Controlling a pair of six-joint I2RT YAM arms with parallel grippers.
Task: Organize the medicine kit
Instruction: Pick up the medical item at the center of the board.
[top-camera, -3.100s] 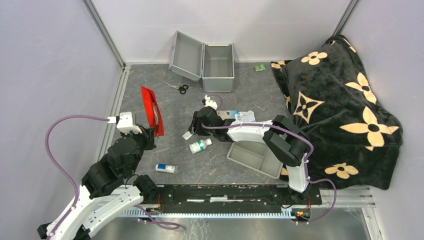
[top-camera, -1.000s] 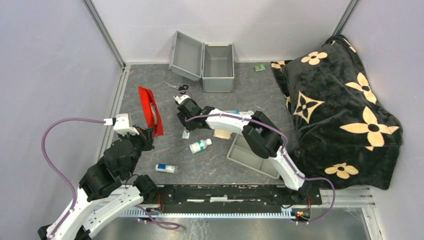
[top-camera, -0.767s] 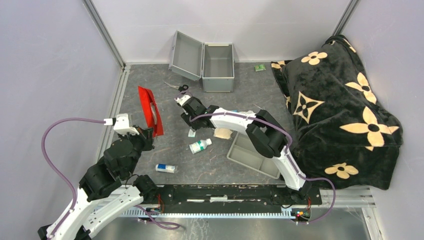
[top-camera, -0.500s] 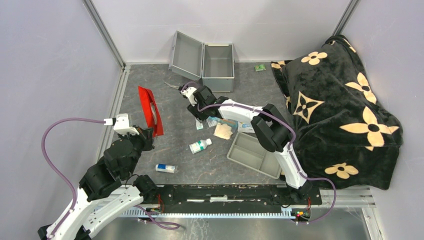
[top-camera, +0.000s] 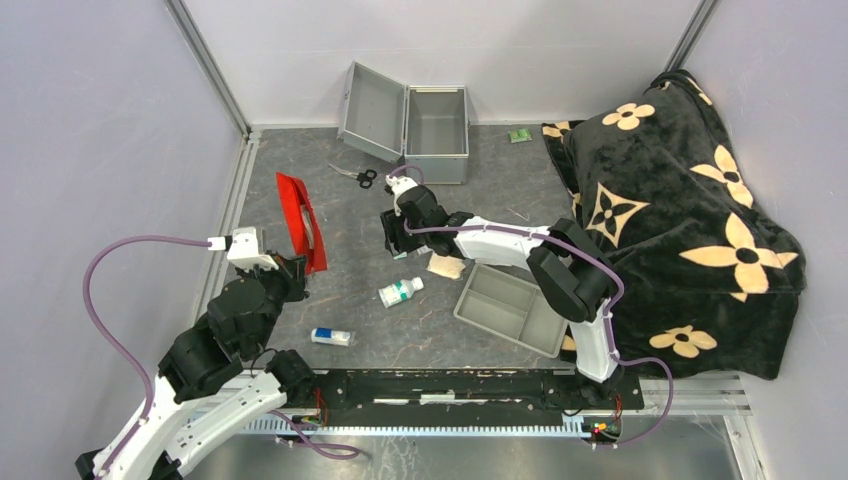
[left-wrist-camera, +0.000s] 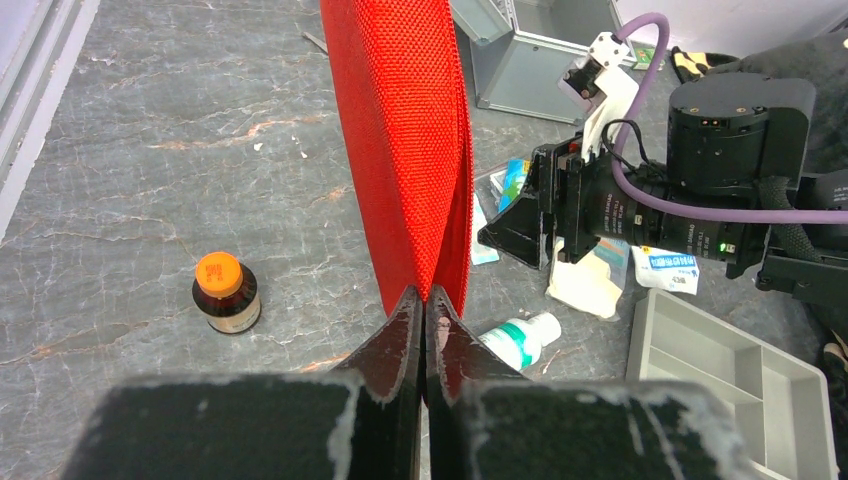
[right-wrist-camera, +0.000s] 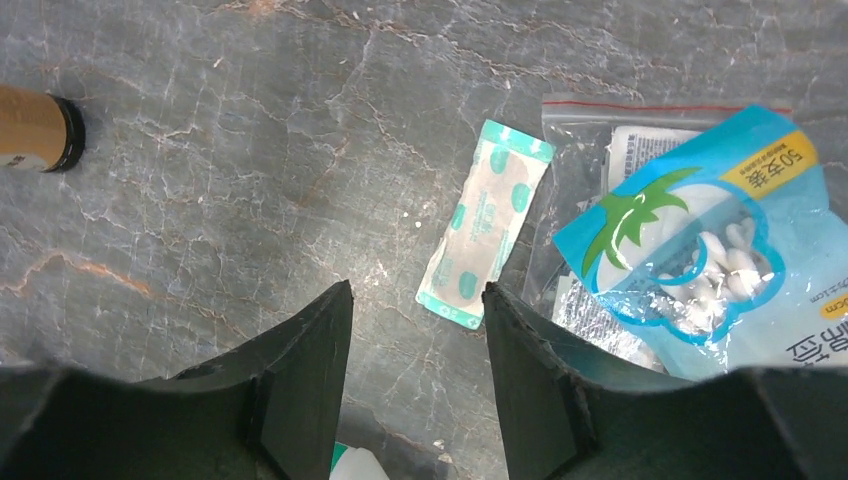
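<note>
The left gripper (left-wrist-camera: 425, 320) is clamped tight on the lower edge of a flat red fabric pouch (left-wrist-camera: 405, 150), whose top is cut off in the wrist view. The right gripper (right-wrist-camera: 415, 330) hangs with fingers apart and empty. A teal-edged wrapped plaster (right-wrist-camera: 485, 222) lies just beyond its tips, and a brown bottle (right-wrist-camera: 35, 130) off to one side is half out of frame. The open silver-grey metal medicine kit (top-camera: 435, 125) stands well beyond both grippers.

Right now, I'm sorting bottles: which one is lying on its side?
The white, green-labelled bottle near the grey tray; the orange-capped brown bottle stands upright.
</note>
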